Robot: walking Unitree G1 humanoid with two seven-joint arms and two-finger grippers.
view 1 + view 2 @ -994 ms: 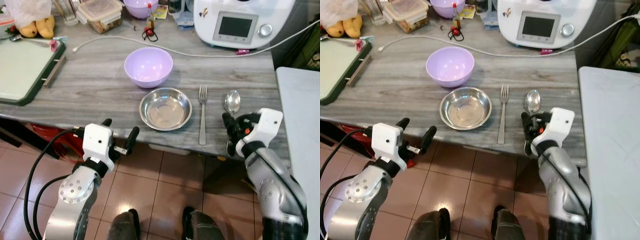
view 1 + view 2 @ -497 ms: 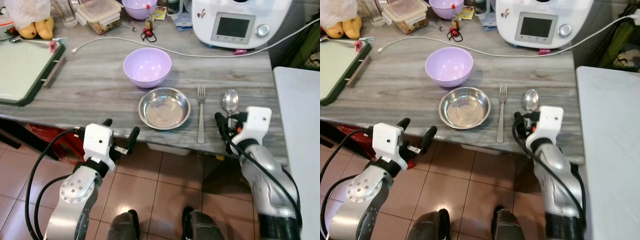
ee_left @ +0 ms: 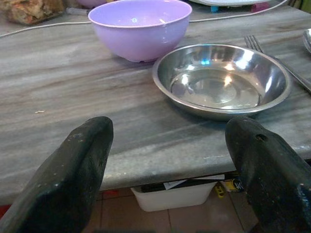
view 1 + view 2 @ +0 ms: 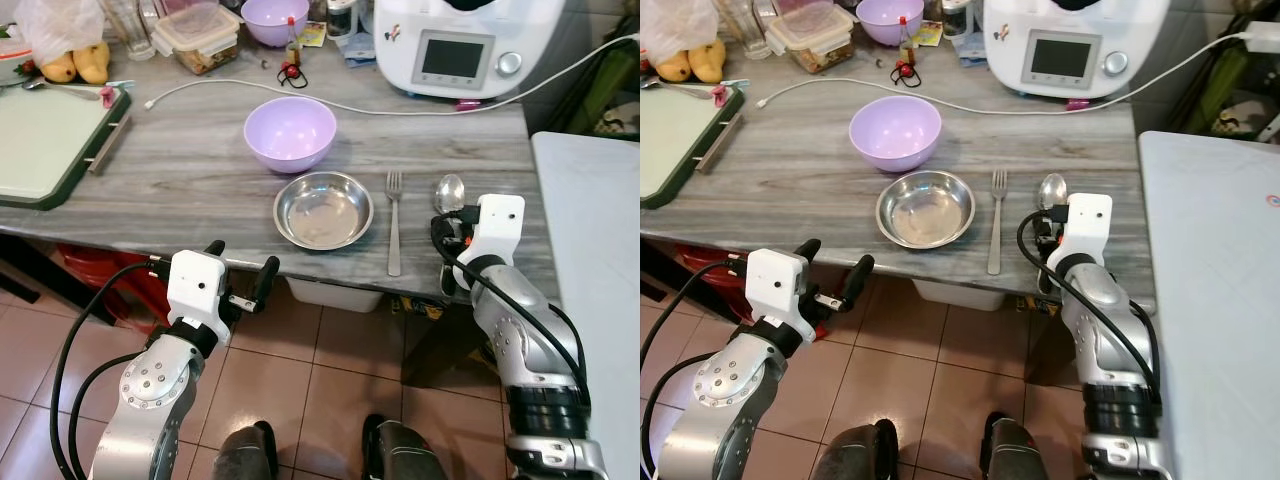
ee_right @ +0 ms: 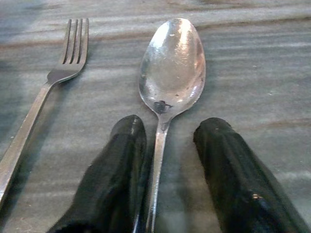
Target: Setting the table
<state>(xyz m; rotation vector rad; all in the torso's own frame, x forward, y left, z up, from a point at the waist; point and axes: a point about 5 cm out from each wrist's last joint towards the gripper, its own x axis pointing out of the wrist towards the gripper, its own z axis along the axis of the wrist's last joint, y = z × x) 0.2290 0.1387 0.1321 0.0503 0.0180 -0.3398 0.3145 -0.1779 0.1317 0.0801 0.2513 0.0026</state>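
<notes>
Right gripper (image 5: 163, 189) now further forward, jaws narrowly parted astride spoon (image 5: 171, 73) handle; left gripper (image 3: 170, 165) jaws wide.

Head stereo pair looks down from above the near table edge (image 4: 300, 272), floor tiles in the lower frame; both eyes share the same scene, the right eye's picture slightly shifted. Left wrist camera sits low, just off the table edge, facing across it at the steel bowl (image 3: 221, 80) and purple bowl (image 3: 140, 26). Right wrist camera is very close over the tabletop, facing along the spoon (image 5: 171, 68), fork (image 5: 53, 92) beside it.
</notes>
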